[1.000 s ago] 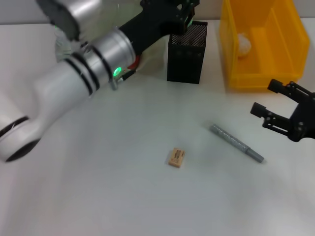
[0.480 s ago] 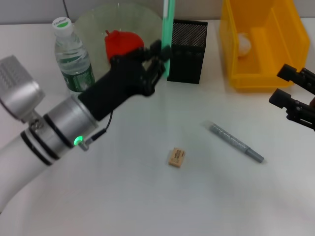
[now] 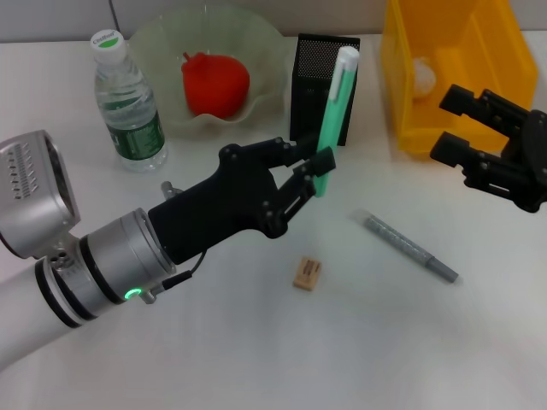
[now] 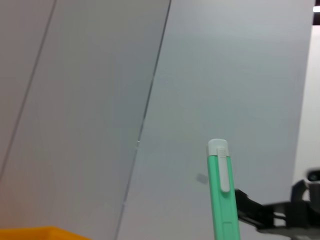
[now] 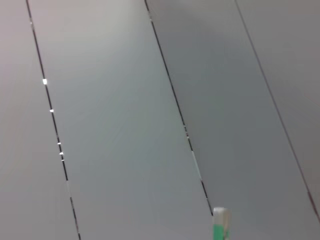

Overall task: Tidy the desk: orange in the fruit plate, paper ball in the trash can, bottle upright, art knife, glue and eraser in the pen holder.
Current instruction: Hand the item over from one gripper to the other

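Your left gripper is clamping a green stick with a white cap, probably the art knife, holding it near-upright just in front of the pen holder. Your right gripper is hanging with its fingers spread apart, in front of the trash can and holding nothing.

You are looking at an orange sitting in the fruit plate, and a bottle standing upright just left of that plate. The paper ball is lying inside the trash can. The eraser is lying flat on the table, below the left gripper. A grey pen-shaped tool, possibly the glue, is lying to the eraser's right, apart from it.

The left wrist view is showing the stick's capped end against a plain grey wall.
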